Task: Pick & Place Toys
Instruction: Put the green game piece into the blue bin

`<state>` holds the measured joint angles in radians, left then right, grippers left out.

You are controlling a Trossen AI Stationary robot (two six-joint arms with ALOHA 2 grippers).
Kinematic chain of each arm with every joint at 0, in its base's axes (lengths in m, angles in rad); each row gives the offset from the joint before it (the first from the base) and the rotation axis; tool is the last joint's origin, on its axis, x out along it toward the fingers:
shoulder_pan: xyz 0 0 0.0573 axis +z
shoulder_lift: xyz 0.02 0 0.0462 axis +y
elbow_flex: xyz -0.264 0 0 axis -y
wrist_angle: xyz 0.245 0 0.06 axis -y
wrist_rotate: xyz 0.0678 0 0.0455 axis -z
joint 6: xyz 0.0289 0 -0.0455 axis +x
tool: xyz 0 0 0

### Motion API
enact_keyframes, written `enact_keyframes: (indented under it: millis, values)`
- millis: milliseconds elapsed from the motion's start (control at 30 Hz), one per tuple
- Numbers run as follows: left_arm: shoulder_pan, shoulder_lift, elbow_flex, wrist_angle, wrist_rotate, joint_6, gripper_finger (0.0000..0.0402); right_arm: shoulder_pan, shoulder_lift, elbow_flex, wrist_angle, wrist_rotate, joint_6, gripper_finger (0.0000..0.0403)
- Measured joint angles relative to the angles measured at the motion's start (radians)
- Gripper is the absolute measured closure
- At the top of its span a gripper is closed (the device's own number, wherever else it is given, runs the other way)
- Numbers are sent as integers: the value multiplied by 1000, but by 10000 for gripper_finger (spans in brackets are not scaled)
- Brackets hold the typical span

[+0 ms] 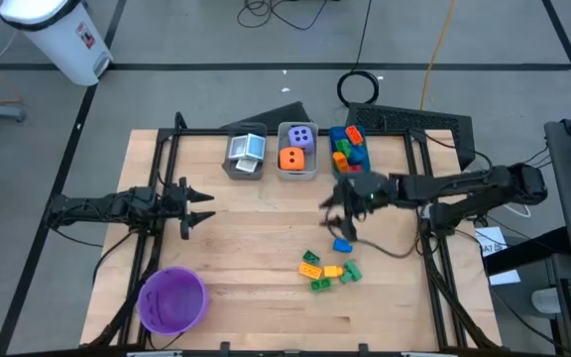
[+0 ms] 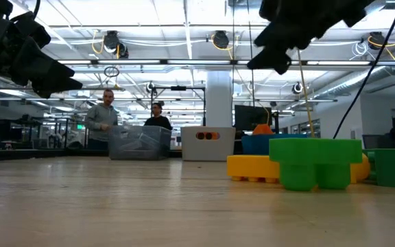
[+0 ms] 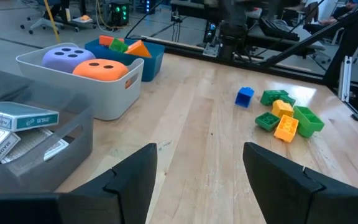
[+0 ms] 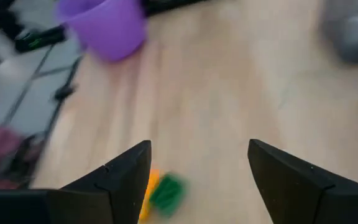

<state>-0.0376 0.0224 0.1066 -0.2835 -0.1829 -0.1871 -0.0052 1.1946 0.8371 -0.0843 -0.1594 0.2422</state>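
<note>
Six or so bricks (image 1: pixel 329 268) left on the worktop (image 1: pixel 256 248); our right gripper (image 1: pixel 340 211), fingers spread and empty, needs to drop onto the blue one (image 1: pixel 342 245).

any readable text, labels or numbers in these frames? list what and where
None reads clearly.
Card box in the grey bin: print along its edge, too blurred to quote.
White container on the floor: a red-and-black label, too small.
Papers by the right arm: print too small.
Dice: only dots, no numerals.
</note>
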Motion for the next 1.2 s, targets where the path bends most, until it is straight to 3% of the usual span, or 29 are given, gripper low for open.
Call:
enact_keyframes:
  millis: [200,433,633,1200]
  values:
    - [0,0,0,0,0,0,155,176,15,1,-183,13,133,146]
    - [0,0,0,0,0,0,155,378,27,1,-360,186,311,153]
    - [0,0,0,0,0,0,156,495,90,1,-413,189,431,153]
    - [0,0,0,0,0,0,156,564,294,1,-386,209,530,154]
